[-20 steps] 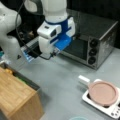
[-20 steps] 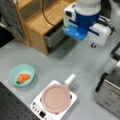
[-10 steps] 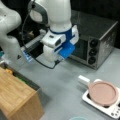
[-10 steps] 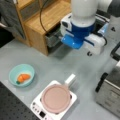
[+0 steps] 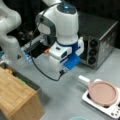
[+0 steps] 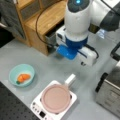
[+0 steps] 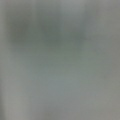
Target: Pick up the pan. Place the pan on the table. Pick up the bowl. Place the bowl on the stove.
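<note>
Wrist view gives me only flat grey, presumably bare table (image 7: pixel 60 75) close under the camera, with no fingers in it, so I cannot tell whether the gripper (image 6: pixel 68 53) is spread or closed; it holds nothing that I can see. In both front views it hangs above the table, near the pan's white handle (image 6: pixel 70 80) but apart from it. The pan (image 6: pixel 56 98) sits squarely on the stove (image 6: pixel 40 112), not yet lifted, so the first pick is the step in hand. I judge a good grasp wants the jaws set across that short handle, square to it, and a level lift so the pan clears the burner without dragging the light stove. Farther off towards a front view's left, the teal bowl (image 6: pixel 21 74) rests on the table, well apart from the stove, with an orange object (image 6: pixel 23 78), perhaps a toy carrot, inside. The pan looks empty.
</note>
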Robot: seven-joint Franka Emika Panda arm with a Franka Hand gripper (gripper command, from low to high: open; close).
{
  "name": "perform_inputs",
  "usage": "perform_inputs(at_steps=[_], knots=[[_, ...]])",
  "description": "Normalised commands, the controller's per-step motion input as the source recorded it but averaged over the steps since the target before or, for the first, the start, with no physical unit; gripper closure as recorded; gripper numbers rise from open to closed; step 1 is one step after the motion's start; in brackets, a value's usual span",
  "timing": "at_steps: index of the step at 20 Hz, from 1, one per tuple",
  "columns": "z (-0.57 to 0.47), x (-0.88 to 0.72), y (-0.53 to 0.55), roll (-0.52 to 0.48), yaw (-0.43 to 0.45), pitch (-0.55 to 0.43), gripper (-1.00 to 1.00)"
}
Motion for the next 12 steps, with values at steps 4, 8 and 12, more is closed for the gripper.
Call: perform_inputs(at_steps=[4,8,12], knots=[[-0.06,0.38,-0.03,-0.135,-0.027,0.148,-1.0],[-0.05,0.37,0.01,-0.057,-0.037,0.102,-1.0],[0.04,0.3,0.03,0.068,-0.029,0.054,-1.0]])
